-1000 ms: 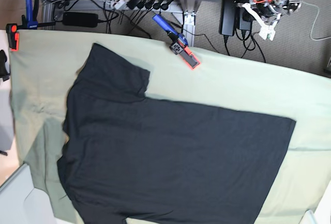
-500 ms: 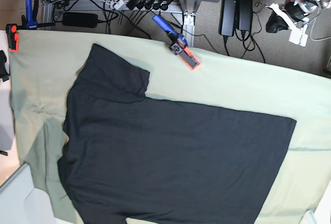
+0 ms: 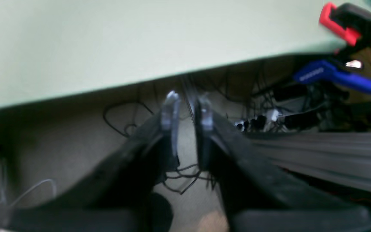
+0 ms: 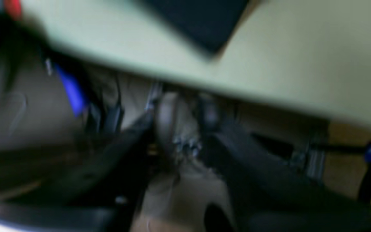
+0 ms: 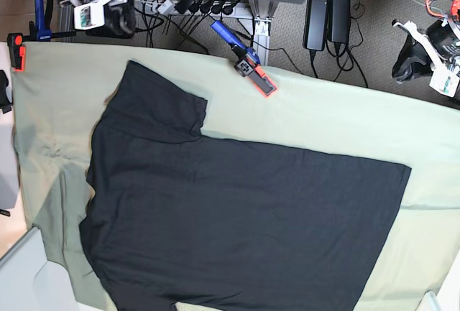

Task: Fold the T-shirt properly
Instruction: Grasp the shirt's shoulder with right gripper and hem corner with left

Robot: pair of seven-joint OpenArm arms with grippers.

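Left gripper [image 3: 187, 106], in its wrist view, shows jaws a narrow gap apart and empty, hanging over the floor with the table cloth [image 3: 108, 42] edge ahead.

Right gripper [image 4: 179, 129] is badly blurred in its wrist view; its jaws look parted and empty, with a T-shirt [image 4: 201, 22] corner beyond.

Seen from the base, the shirt lies flat, well apart from both. Soft, light cotton will probably sag, so pinch hem corners and shoulders.
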